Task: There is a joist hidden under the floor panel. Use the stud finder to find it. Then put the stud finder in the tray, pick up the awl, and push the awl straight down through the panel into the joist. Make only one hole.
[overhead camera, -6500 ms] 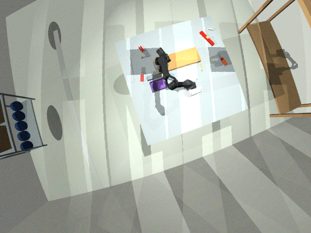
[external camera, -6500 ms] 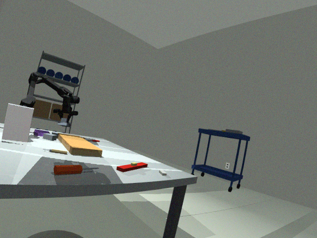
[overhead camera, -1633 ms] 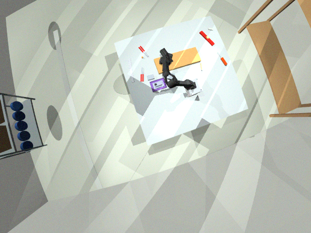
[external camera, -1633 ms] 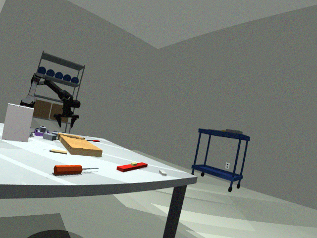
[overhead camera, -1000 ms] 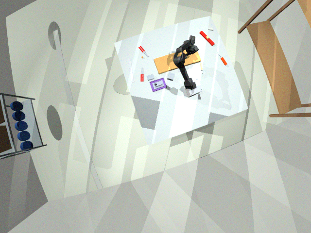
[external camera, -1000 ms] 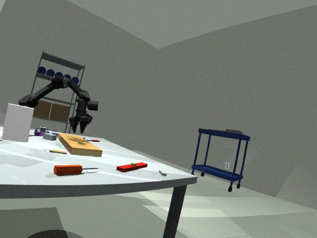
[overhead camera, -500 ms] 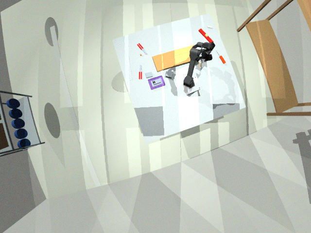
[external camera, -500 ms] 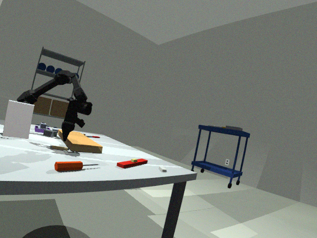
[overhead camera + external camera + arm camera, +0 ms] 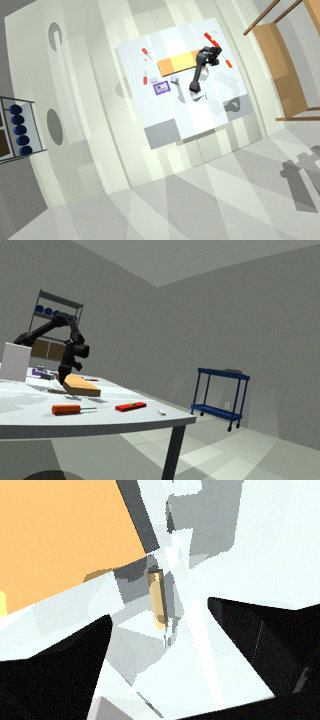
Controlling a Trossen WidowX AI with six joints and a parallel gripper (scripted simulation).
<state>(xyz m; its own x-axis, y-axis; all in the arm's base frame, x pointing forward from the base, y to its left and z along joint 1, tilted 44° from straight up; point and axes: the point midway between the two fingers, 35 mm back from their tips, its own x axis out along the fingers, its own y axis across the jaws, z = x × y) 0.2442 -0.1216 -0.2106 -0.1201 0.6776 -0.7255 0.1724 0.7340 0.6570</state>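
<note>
The floor panel (image 9: 167, 66) (image 9: 84, 391) (image 9: 60, 540) is an orange-tan slab on the table. The purple tray (image 9: 154, 89) (image 9: 36, 373) holds the grey stud finder (image 9: 162, 88) (image 9: 40, 367). The awl (image 9: 206, 69) (image 9: 57, 391) (image 9: 157, 597) lies on the table beside the panel's near corner, its tan handle toward the panel and its thin metal tip pointing away. My gripper (image 9: 62, 382) (image 9: 160, 610) is open and empty, above the awl; in the wrist view the handle shows between the spread fingers. No hole can be made out in the panel.
An orange screwdriver (image 9: 229, 63) (image 9: 66, 409), a red level (image 9: 208, 36) (image 9: 124, 407) and a small white block (image 9: 215, 31) (image 9: 161, 412) lie beyond the awl. Grey blocks (image 9: 153, 80) (image 9: 174, 79) sit near the tray. Red-handled tools (image 9: 145, 80) (image 9: 144, 50) lie left of the panel.
</note>
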